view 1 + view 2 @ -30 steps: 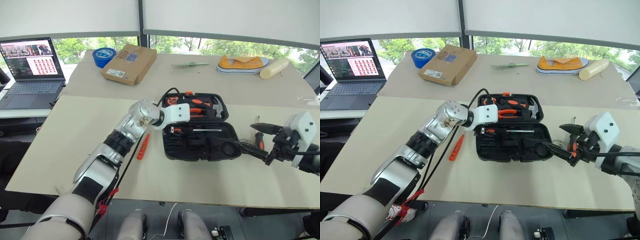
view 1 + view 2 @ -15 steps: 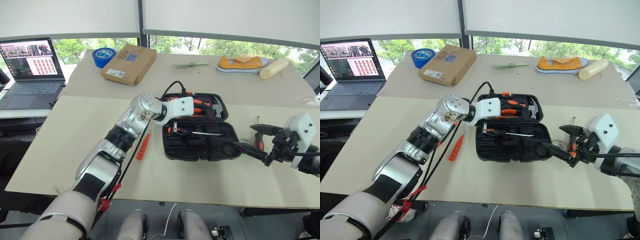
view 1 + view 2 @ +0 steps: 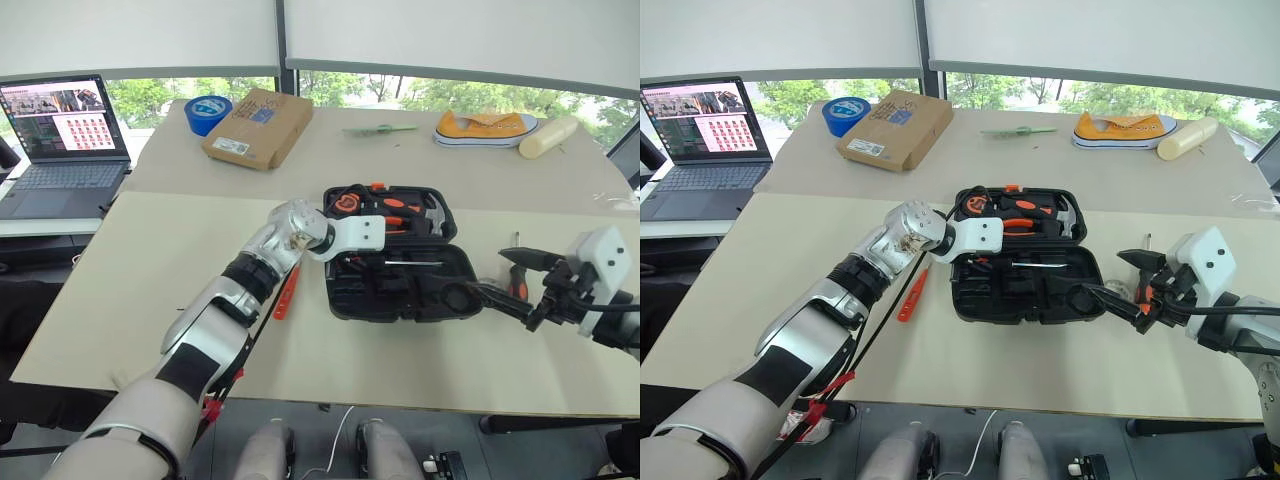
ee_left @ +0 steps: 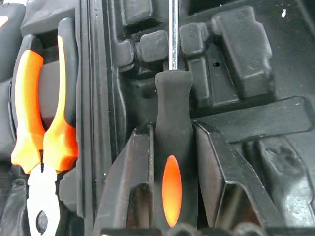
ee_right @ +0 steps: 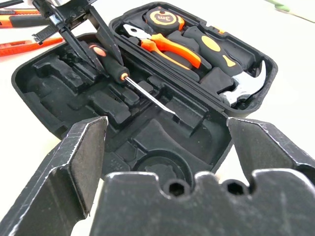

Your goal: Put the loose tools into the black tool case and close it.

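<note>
Left wrist view looks straight down into the open black plastic tool case (image 3: 400,270) with its moulded recesses. The left gripper (image 4: 172,162) has its two black fingers (image 4: 133,182) pressed on both sides of the black handle of a screwdriver with an orange oval mark (image 4: 172,162), so it holds this tool. The steel shaft runs away from the handle over the recesses of the front half of the case. Beside it, in the other half, lie the orange-handled pliers (image 4: 44,118).

From the head views, the case lies open and flat in the middle of the pale beige table (image 3: 120,300), with the left gripper over its left part. The rear half contains the pliers, a steel-headed hammer (image 5: 246,88) and a round orange-and-black tape measure (image 5: 162,19).

A slim orange tool (image 3: 287,293) lies on the table just left of the case. Another orange-and-black-handled screwdriver (image 3: 518,275) lies on the table to the right of the case, near the right gripper (image 3: 505,285).

The right gripper hovers at the right end of the case with its fingers spread wide and nothing between them.

At the far side of the table are a brown cardboard box (image 3: 258,126), a blue tape roll (image 3: 207,110) and an open laptop (image 3: 65,145).
</note>
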`<move>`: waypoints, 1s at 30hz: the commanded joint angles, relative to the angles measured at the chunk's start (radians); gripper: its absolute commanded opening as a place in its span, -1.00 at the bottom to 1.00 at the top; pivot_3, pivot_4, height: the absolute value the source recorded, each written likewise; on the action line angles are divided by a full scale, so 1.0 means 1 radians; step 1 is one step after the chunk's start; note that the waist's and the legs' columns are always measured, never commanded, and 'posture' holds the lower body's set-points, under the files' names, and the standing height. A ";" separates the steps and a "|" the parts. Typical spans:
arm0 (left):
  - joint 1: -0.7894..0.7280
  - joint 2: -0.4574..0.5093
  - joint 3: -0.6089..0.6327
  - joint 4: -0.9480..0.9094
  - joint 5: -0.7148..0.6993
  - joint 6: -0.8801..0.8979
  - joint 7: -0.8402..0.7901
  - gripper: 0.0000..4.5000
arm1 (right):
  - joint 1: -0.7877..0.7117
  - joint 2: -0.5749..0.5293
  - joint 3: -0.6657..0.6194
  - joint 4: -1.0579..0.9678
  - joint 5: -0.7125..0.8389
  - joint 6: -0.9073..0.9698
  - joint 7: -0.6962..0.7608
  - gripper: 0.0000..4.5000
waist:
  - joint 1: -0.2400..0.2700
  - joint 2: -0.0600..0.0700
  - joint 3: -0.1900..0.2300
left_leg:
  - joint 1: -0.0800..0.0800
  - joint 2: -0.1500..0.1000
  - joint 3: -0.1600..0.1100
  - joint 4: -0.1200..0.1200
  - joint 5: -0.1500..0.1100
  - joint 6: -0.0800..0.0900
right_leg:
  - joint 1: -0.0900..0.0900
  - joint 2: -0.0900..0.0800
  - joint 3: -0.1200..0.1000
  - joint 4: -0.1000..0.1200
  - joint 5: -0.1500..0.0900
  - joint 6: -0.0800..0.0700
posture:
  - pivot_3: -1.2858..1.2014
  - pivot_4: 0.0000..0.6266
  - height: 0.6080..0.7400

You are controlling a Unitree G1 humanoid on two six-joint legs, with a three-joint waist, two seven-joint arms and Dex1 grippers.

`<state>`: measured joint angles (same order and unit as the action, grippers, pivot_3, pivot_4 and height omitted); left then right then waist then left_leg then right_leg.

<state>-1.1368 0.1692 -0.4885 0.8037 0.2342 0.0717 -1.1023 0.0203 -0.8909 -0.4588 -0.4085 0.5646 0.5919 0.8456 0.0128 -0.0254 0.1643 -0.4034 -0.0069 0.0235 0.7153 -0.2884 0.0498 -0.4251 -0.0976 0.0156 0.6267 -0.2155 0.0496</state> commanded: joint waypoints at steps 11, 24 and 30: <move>-0.084 -0.040 0.033 0.049 0.019 0.063 0.022 -0.68 | -0.013 0.012 -0.020 -0.028 0.003 -0.031 -0.016 1.00 | 0.000 0.000 0.000 | 0.000 0.000 0.000 0.000 0.000 0.000 | 0.000 0.000 0.000 0.000 0.000 0.000 | 0.03 -0.52 0.92; -0.116 -0.046 0.070 -0.002 -0.012 0.085 -0.020 0.96 | 0.004 0.024 -0.022 -0.046 0.009 -0.026 -0.019 1.00 | -0.001 0.000 0.000 | 0.000 0.000 0.000 0.000 0.000 0.000 | 0.000 0.000 0.000 0.001 0.000 0.000 | 0.03 -0.52 0.92; -0.092 -0.046 0.051 0.013 0.012 0.040 -0.006 0.27 | -0.006 0.028 -0.015 -0.043 0.009 -0.028 -0.023 1.00 | 0.000 0.000 0.000 | 0.000 0.000 0.000 0.000 0.000 0.000 | 0.000 0.000 0.000 0.000 0.000 0.000 | 0.03 -0.52 0.92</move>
<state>-1.2201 0.1257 -0.4339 0.8240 0.2368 0.1402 -1.1212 0.0245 -0.8684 -0.4512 -0.4244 0.5654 0.5905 0.8292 0.0131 -0.0254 0.1642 -0.4034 -0.0070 0.0233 0.7158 -0.2884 0.0498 -0.4251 -0.0975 0.0156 0.6271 -0.2155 0.0497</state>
